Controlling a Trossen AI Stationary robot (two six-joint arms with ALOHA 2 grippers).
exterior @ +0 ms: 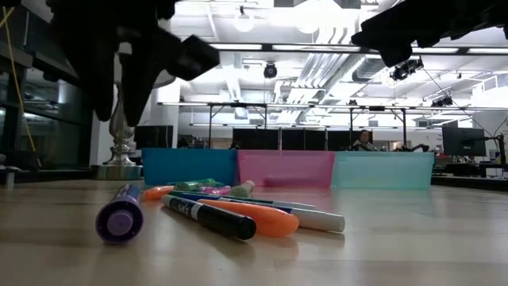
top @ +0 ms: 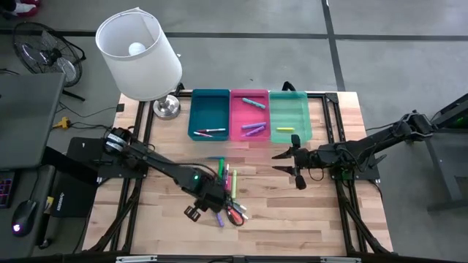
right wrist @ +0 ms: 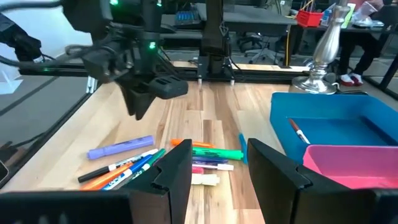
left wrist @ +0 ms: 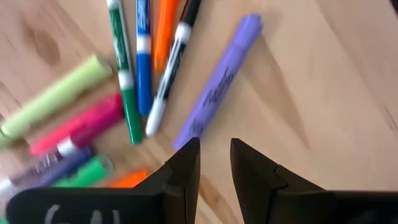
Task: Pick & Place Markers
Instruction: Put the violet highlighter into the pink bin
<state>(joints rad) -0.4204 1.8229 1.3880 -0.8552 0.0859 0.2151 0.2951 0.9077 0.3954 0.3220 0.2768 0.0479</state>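
A loose pile of markers (top: 229, 188) lies flat on the wooden table, near its middle front. In the left wrist view I see a purple marker (left wrist: 219, 79), a white-and-black one (left wrist: 169, 78), and blue (left wrist: 143, 56), green (left wrist: 126, 81) and pink (left wrist: 78, 126) ones. My left gripper (left wrist: 215, 163) hangs above the pile's near edge, pointing steeply down, its fingers narrowly open and empty, just off the purple marker's end. My right gripper (top: 285, 162) hovers open and empty, close to the green tray (top: 290, 115).
Blue (top: 209, 113), pink (top: 249, 115) and green trays stand side by side at the table's far edge, each with at least one marker inside. A white-shaded lamp (top: 139, 55) stands at the far left corner. Bare wood lies left and right of the pile.
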